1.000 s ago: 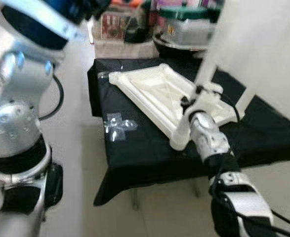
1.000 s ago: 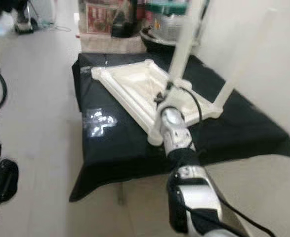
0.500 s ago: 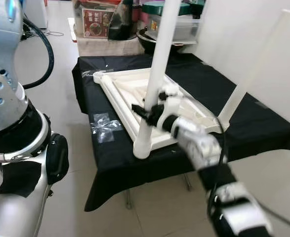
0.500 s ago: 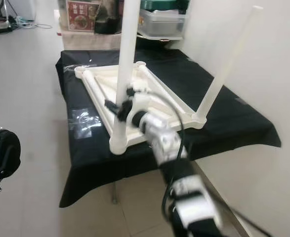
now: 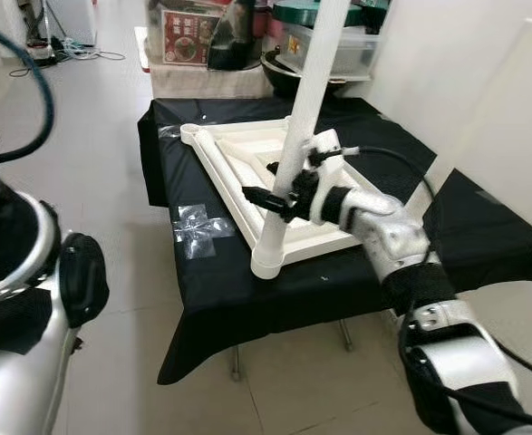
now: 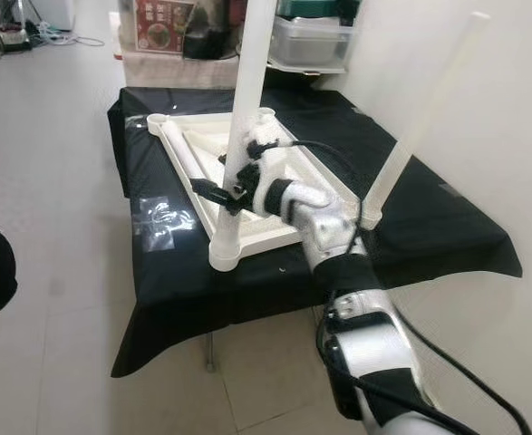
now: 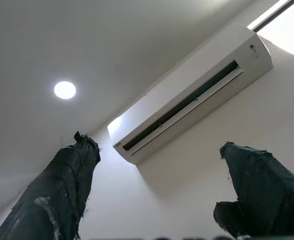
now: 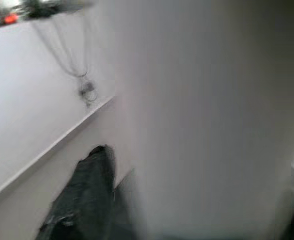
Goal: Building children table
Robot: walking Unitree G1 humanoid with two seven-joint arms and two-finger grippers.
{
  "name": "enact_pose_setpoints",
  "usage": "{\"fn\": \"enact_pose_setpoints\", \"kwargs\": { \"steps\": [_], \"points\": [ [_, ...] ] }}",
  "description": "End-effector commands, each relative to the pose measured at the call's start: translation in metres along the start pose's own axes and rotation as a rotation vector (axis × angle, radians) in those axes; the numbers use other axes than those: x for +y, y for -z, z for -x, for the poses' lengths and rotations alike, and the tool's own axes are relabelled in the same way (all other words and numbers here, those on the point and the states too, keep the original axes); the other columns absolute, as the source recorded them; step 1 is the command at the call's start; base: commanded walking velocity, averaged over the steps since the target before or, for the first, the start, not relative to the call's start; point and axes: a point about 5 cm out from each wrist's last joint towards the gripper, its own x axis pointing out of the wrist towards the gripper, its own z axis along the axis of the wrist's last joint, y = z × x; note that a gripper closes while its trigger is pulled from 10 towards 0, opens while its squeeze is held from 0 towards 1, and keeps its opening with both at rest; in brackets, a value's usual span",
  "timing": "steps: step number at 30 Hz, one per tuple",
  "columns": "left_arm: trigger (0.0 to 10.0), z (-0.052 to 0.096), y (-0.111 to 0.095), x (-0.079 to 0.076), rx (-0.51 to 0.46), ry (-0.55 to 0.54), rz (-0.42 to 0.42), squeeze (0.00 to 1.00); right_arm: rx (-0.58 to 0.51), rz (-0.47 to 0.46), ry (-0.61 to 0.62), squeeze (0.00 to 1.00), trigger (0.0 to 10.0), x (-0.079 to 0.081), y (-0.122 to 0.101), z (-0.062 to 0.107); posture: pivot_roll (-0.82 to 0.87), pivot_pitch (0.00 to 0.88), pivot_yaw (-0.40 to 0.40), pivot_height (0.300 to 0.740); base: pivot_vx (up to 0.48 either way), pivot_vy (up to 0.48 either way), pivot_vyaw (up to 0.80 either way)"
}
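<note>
White plastic everywhere: the children's table top [image 5: 247,163] lies upside down on a black cloth [image 5: 211,290] over a low stand. On the robot's left, the left gripper [image 7: 157,190] is raised with its two fingers apart on nothing, pointing up at a wall air conditioner [image 7: 192,95]. At the near corner a table leg [image 5: 295,154] stands in its socket, and the right gripper [image 5: 279,201] is open around it low down. A second leg [image 6: 420,122] rises from the right corner. To seat the leg well, I judge it should be held plumb and pressed straight down without twisting the top off the cloth. A red-labelled box [image 5: 186,36] sits behind; its writing is too small to read.
</note>
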Motion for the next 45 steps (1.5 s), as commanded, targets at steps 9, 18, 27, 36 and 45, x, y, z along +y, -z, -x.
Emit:
{"fn": "enact_pose_setpoints", "kwargs": {
  "steps": [9, 18, 27, 36, 45],
  "points": [
    [10.0, 0.169, 0.056, 0.049, 0.694, -0.46, -0.102, 0.0, 0.116, -0.213, 0.916, 0.0, 0.0, 0.012, 0.058, 0.039, 0.13, 0.0, -0.1, 0.74, 0.0, 0.0, 0.0],
    [10.0, 0.246, 0.108, 0.029, 1.102, -0.503, -0.056, 0.0, 0.067, -0.252, 0.703, 0.0, 10.0, 0.022, 0.048, 0.022, 0.13, 0.0, -0.099, 0.74, 0.0, 0.0, 0.0],
    [10.0, 0.357, 0.134, -0.003, 1.489, -0.535, 0.064, 0.0, -0.148, -0.117, -0.024, 0.0, 10.0, 0.03, -0.006, 0.008, 0.12, 0.0, -0.104, 0.74, 0.0, 0.0, 0.0],
    [10.0, 0.353, 0.134, -0.008, 1.457, -0.527, 0.079, 0.0, -0.007, 0.055, -0.068, 0.0, 0.0, 0.013, 0.012, 0.006, 0.15, 0.0, -0.139, 0.74, 0.0, 0.0, 0.0],
    [10.0, 0.359, 0.135, -0.012, 1.41, -0.512, 0.042, 0.0, 0.146, -0.189, 1.066, 0.0, 0.0, -0.024, 0.059, 0.042, 0.14, 0.0, -0.123, 0.74, 0.0, 0.0, 0.0]
  ]
}}
